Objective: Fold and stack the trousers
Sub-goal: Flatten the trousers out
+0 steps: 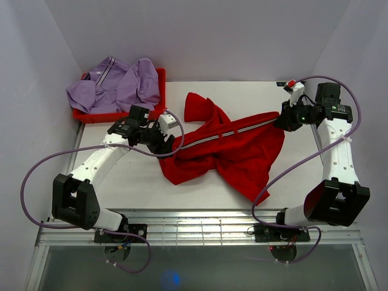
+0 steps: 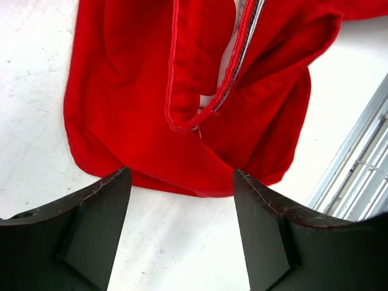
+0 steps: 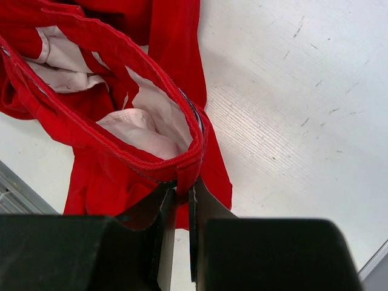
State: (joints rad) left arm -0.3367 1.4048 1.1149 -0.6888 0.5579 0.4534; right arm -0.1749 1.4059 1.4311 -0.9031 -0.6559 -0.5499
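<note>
The red trousers (image 1: 227,148) lie crumpled on the bench (image 1: 242,91), right of the tray (image 1: 162,82). The right jaws pinch the waistband (image 3: 182,163), probably to anchor it for spreading. The left jaws stand spread just short of the cloth, on its tray side, ready to grip

**Concealed and cropped parts**

The crumpled red fabric trousers (image 1: 230,151) are cut off by the top edge in both wrist views, and their legs cannot be told apart among the folds. A strip of waistband is hidden between the pressed-together black fingers (image 3: 209,209) of the right gripper (image 3: 182,194). The red plastic tray (image 1: 91,115) is largely covered by a lilac zipped garment (image 1: 115,85), so its floor is unseen.
</note>
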